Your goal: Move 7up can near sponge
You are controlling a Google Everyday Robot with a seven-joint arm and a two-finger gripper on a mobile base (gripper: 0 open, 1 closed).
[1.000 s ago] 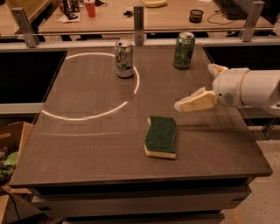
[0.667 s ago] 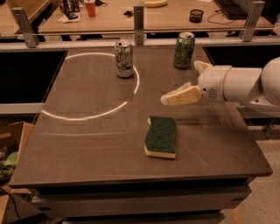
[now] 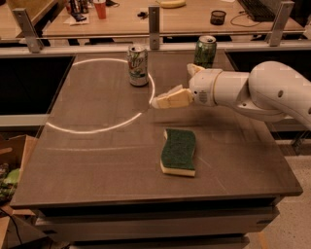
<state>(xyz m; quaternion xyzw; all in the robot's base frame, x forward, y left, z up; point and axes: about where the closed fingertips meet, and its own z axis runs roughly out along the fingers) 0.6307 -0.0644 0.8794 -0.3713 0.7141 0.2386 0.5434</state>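
Observation:
The 7up can [image 3: 138, 65] stands upright at the back of the grey table, pale with green lettering and a silver top. The sponge [image 3: 179, 151] lies flat near the table's middle right, dark green top over a pale yellow base. My gripper [image 3: 160, 101] reaches in from the right on a white arm, its cream fingers pointing left. It hovers above the table between the can and the sponge, to the right of and below the can, touching neither. It holds nothing.
A darker green can [image 3: 205, 51] stands at the back right, behind my arm. A bright ring of light [image 3: 97, 130] marks the table's left half. A cardboard box [image 3: 12, 160] sits on the floor at left. A cluttered desk [image 3: 160, 14] lies behind.
My gripper and arm have moved left across the table, from the right side toward the 7up can. The cans and the sponge have not moved.

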